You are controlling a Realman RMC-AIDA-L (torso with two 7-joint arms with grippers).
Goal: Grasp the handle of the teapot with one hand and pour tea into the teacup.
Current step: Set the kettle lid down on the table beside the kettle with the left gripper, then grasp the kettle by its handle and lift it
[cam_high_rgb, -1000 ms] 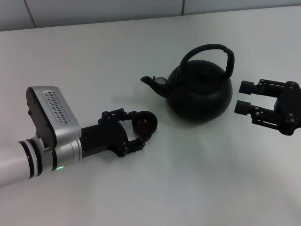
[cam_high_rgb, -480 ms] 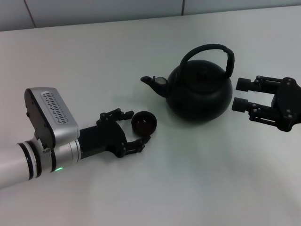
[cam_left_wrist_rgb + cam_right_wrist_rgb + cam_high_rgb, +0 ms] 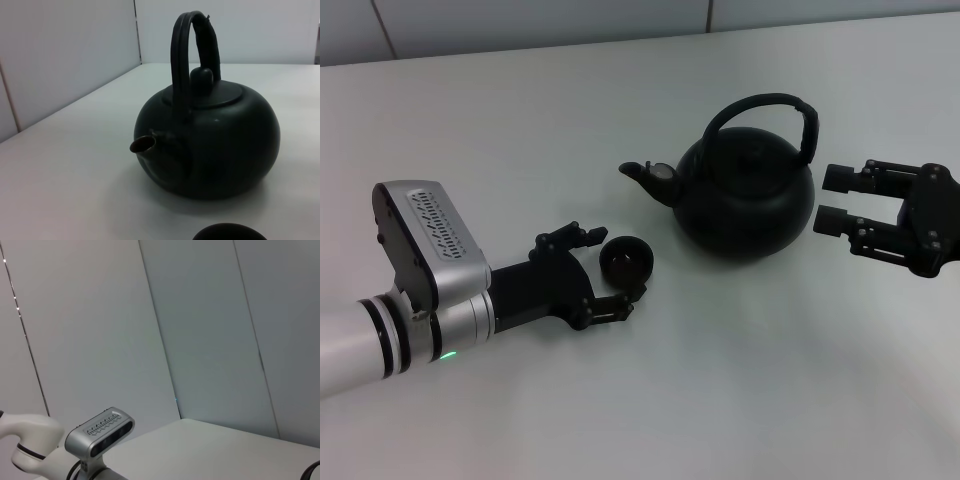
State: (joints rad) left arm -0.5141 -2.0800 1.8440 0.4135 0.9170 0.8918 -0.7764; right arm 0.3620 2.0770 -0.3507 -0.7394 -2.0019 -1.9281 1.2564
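Right gripper [image 3: 832, 201] hovering open just beside the teapot [image 3: 745, 200], on the side away from the spout, fingers spread one above the other and gripping nothing, not yet touching the pot or the handle [image 3: 760, 108]. Left gripper [image 3: 602, 277] lying low on the table [image 3: 720, 380] on the teapot's spout side, fingers parted around the teacup [image 3: 627, 259] without clearly clamping it. Teapot sitting upright, lid on, spout aiming toward the cup's side. Risking, by judgement, a nudge on the pot's handle: the fingers are higher than the body, about level with the ribbed handle arching above it, so driving straight in could shove the pot toward the cup. Risking too a slip or swing on that hoop during tilting, spilling past so small a cup.
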